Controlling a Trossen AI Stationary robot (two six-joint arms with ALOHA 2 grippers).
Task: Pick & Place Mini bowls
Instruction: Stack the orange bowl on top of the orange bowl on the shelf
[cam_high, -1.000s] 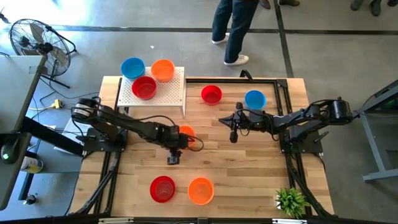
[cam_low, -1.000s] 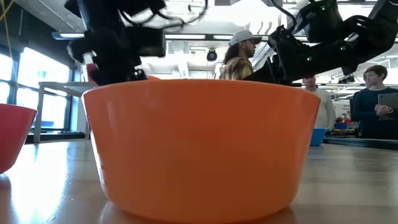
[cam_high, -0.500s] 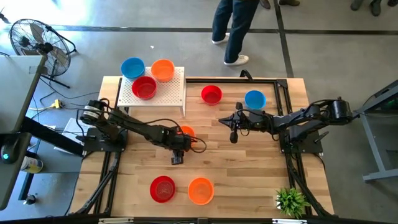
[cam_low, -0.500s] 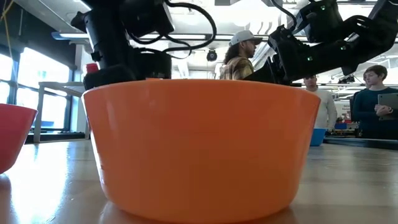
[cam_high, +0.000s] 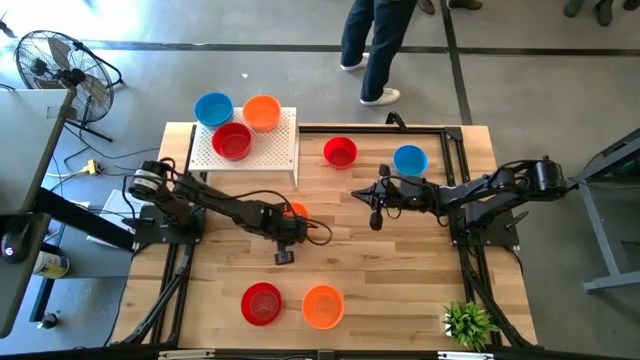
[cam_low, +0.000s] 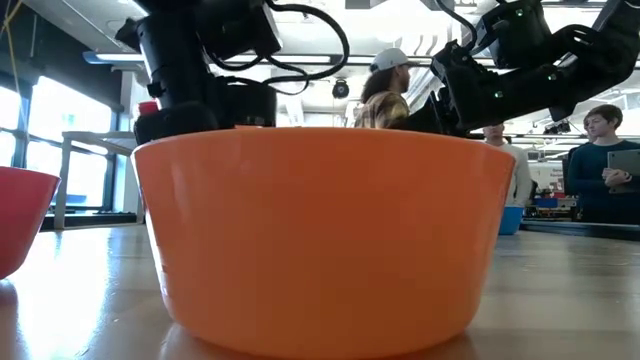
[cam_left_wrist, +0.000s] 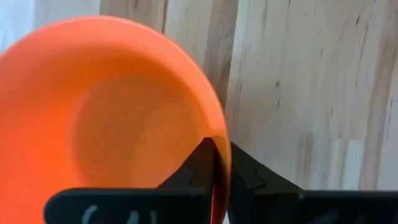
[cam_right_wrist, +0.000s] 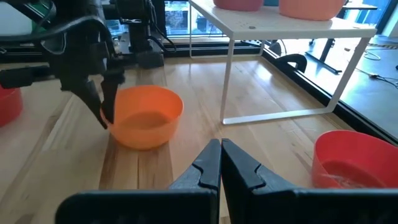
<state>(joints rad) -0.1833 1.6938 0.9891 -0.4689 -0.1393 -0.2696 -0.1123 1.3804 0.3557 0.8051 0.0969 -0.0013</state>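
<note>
My left gripper (cam_high: 288, 224) is shut on an orange mini bowl (cam_high: 298, 212) at the table's middle; both also show in the right wrist view, the gripper (cam_right_wrist: 102, 102) and the bowl (cam_right_wrist: 148, 117). My right gripper (cam_high: 360, 193) is shut and empty, right of the middle, above the wood. A red bowl (cam_high: 340, 152) and a blue bowl (cam_high: 410, 158) stand on the table farther back. A red bowl (cam_high: 262, 303) and an orange bowl (cam_high: 323, 306) stand near the front edge. My left gripper pinches the orange bowl's rim (cam_left_wrist: 219, 146) on its near side, one finger inside the bowl and one outside. The fingers (cam_right_wrist: 107, 106) come from above, pointing down. The bowl stays level with its opening up; I cannot tell whether its base touches the table.
A white perforated stand (cam_high: 270, 150) at the back left carries a blue (cam_high: 213, 108), an orange (cam_high: 262, 112) and a red bowl (cam_high: 232, 140). A green plant (cam_high: 468, 322) stands at the front right corner. People stand beyond the far edge.
My left gripper has moved down a little, at the orange bowl. The right arm has not moved.
</note>
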